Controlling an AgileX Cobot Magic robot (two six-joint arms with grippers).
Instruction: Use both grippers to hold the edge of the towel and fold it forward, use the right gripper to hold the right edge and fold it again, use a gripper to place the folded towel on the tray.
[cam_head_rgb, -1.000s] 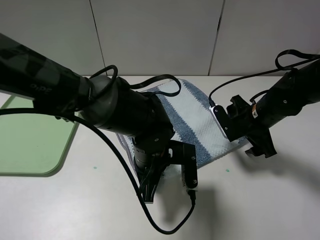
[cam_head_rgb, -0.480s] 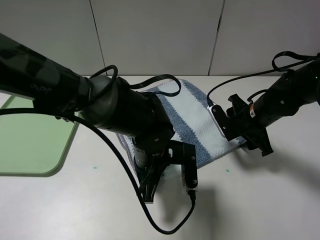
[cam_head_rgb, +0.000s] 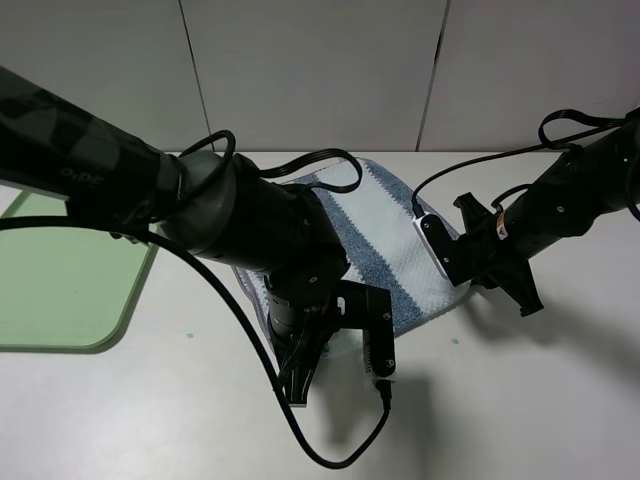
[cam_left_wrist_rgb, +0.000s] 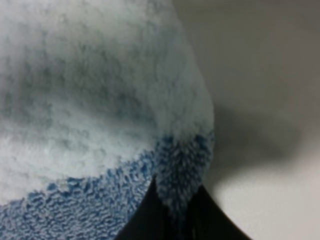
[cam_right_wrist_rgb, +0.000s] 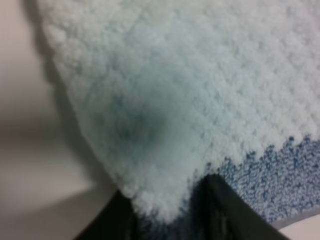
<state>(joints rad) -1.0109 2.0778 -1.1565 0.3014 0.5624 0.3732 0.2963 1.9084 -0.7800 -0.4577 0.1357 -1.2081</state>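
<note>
The towel, white and blue-grey striped, lies flat in the middle of the table. My left arm covers its left part. In the left wrist view my left gripper is shut on the towel, pinching a blue-grey corner that bulges up between the fingertips. In the high view the left fingers are hidden under the arm. My right gripper sits at the towel's near right corner. In the right wrist view it is closed on the white edge of the towel. The light-green tray lies at the far left.
The left arm's bulky black body and its cables hang over the table's middle and front. A pale grey box sits on the right wrist. Bare table lies between the tray and the towel.
The right arm has shifted slightly left and lower onto the towel's near right corner. The left arm and the towel have not moved.
</note>
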